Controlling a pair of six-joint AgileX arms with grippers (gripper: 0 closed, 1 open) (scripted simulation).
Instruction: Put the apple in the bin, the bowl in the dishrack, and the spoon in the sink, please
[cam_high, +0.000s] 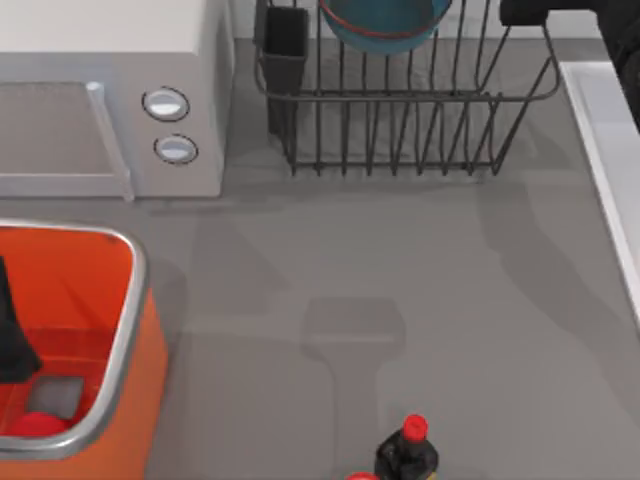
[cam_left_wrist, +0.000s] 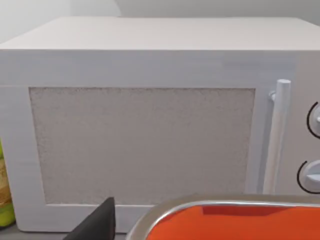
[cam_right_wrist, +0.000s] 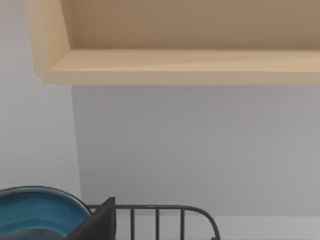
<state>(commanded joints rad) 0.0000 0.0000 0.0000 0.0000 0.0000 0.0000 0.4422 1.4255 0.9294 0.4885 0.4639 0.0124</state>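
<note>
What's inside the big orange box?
Inside the bin lies the red apple, beside a small grey patch on its floor. My left arm reaches in and hides some of the inside.

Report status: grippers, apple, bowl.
Left gripper over the bin. Apple in bin. Bowl in dishrack, right gripper beside it. Nothing blocking.

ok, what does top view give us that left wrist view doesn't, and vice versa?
Top view adds: the apple lying in the bin, the bowl in the dishrack, the sink rim at the right edge, a dark bottle with a red cap, the left end effector over the bin, and the right arm at top right.
Left wrist view adds: the microwave door front and a yellow-green item beside it.
Both: the microwave, its handle and knobs, and the bin's metal rim.
</note>
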